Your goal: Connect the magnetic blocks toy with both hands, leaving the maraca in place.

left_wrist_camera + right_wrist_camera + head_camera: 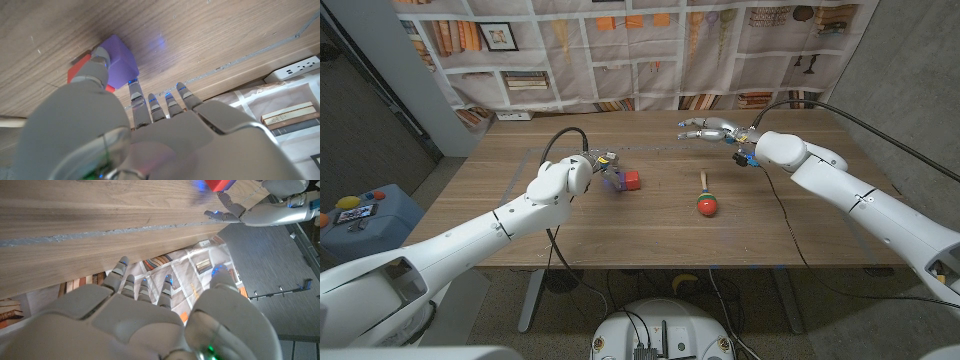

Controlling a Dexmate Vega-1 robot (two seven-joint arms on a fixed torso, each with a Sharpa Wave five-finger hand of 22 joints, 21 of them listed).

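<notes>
A purple block (611, 182) and a red block (631, 180) lie side by side and touching on the wooden table (650, 235), left of centre. My left hand (598, 162) is right at them. In the left wrist view its thumb (99, 61) lies on the purple block (121, 56), partly hiding the red block (76, 74), and the other fingers (170, 102) stretch out beside the blocks. The maraca (706, 200), with its red head and wooden handle, lies alone at mid-table. My right hand (712, 130) hovers over the back of the table, just right of centre, fingers spread and holding nothing. The right wrist view shows my right hand (150, 320), the red block (217, 184) and my left hand (227, 211).
A white power strip (515, 116) sits at the table's far left edge, in front of a bookshelf-print backdrop (650, 50). Black cables (790, 215) run along both arms. A blue box with coloured buttons (355, 215) stands beside the table on the left.
</notes>
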